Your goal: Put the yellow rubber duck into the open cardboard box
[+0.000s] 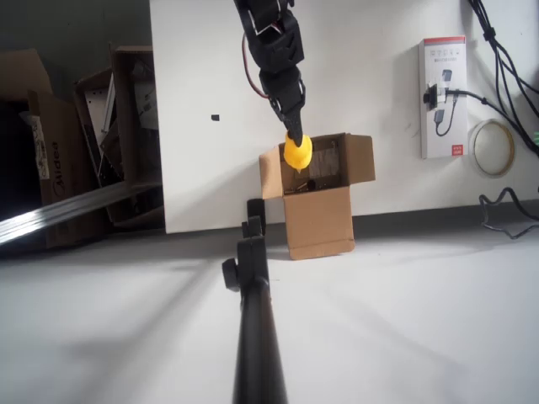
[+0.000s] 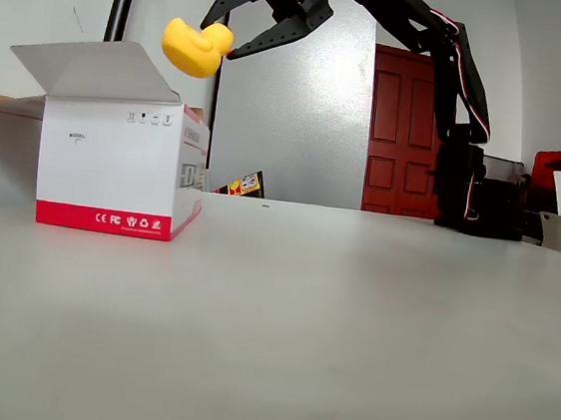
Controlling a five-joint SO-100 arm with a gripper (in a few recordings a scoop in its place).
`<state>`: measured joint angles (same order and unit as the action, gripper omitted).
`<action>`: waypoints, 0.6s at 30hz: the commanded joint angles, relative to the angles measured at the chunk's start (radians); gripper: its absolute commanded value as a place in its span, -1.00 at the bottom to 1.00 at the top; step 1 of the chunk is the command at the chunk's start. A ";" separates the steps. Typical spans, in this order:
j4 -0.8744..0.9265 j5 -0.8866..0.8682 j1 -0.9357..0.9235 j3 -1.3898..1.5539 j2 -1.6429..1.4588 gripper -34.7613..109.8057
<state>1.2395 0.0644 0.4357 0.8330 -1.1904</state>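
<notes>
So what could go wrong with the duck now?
1. The gripper looks open, and the duck sits just past its fingertips, so it may already be falling.
2. In the overhead view the duck is over the box's back-left edge, not its middle. It might hit the rim or a flap and bounce out onto the table.

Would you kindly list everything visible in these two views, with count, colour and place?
yellow rubber duck: one, yellow, in mid-air above the box opening.
open cardboard box: one, brown in the overhead view, white and red from the side, near the table's front edge.
retail package: one, white and red, flat on the table's right.
tape roll: one, pale, right of the package.
cables: several, black, far right.
cluttered boxes: a few, dark brown, left of the table.
table: one, white.
door: one, red, background.
claw: one, black, closed on the duck.
</notes>
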 commanded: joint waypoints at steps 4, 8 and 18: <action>-0.017 -0.008 0.009 -0.117 0.058 -0.36; -0.017 -0.009 0.011 -0.140 0.086 -0.35; -0.015 -0.020 0.009 -0.143 0.087 -0.24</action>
<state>1.2395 0.0552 0.4372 0.7440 -1.0983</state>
